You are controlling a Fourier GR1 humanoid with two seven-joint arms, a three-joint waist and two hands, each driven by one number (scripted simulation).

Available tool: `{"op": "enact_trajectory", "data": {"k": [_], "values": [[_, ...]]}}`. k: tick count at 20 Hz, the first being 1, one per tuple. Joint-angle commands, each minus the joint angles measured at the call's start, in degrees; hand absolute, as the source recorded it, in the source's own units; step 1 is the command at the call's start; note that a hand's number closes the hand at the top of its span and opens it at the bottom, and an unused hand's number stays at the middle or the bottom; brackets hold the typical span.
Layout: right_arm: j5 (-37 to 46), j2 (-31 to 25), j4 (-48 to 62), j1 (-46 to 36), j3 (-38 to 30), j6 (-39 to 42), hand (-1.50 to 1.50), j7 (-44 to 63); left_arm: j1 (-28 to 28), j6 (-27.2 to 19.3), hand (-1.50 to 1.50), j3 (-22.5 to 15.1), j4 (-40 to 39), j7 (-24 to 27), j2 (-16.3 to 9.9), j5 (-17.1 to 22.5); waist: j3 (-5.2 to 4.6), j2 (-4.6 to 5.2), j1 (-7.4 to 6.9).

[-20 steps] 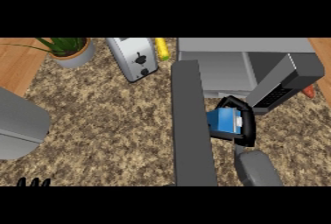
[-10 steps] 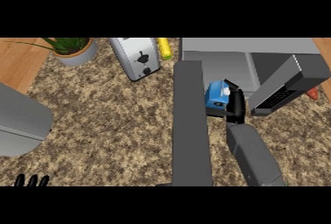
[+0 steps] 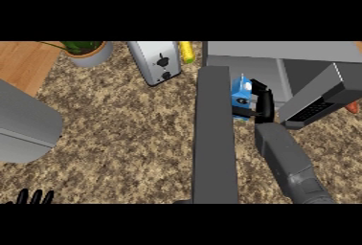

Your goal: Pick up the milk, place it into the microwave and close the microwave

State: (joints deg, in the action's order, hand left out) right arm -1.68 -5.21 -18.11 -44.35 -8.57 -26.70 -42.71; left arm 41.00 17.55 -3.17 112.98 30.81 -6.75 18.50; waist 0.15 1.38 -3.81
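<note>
The milk (image 3: 241,97) is a blue and white carton, held upright in my right hand (image 3: 262,104), whose black fingers curl round its right side. It hangs just in front of the microwave's open cavity (image 3: 249,72), between the open grey door (image 3: 214,134) on its left and the control panel (image 3: 324,98) on its right. My right forearm (image 3: 286,160) rises from the lower edge toward it. Only the fingertips of my left hand (image 3: 34,197) show at the bottom left, pointing up and still.
A silver toaster (image 3: 158,61) lies at the back, with a yellow item (image 3: 187,51) beside it. A potted plant (image 3: 86,50) stands at the back left. A grey appliance (image 3: 25,122) fills the left edge. An orange object (image 3: 353,106) peeks in at the right.
My right hand has carried the milk up and away from me, from beside the door's middle to the mouth of the microwave. The view has shifted slightly. The left hand stays put.
</note>
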Motion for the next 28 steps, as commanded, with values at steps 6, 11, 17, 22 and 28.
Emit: {"op": "enact_trajectory", "data": {"k": [6,11,17,22,28], "values": [[3.76,-4.13,8.43,-6.03,0.68,-4.07,1.5,-1.53,-3.28,0.26,-1.5,0.19,-2.47,-1.02,-0.25,0.04,0.11,1.15,-1.88],[5.42,-6.2,9.06,-6.7,1.11,-9.19,1.5,-4.87,-2.48,0.72,-1.5,-0.73,-2.91,0.64,0.6,-0.91,0.16,1.41,-2.76],[3.23,-7.2,8.59,-10.79,-1.82,-9.1,1.5,-3.97,-2.77,1.87,-1.5,0.22,-2.42,-0.08,-0.68,0.5,0.23,1.6,-3.59],[3.06,-6.6,8.02,-11.73,-2.89,-12.45,1.5,-6.9,-4.21,2.41,-1.5,1.5,-4.36,0.76,-1.21,0.77,0.13,2.02,-4.43],[4.28,-7.61,8.9,-11.5,-3.45,-22.72,1.5,-7.22,-5.58,1.72,-1.5,-0.19,-3.43,-1.74,-1.28,-0.34,0.21,2.54,-4.16]]}}
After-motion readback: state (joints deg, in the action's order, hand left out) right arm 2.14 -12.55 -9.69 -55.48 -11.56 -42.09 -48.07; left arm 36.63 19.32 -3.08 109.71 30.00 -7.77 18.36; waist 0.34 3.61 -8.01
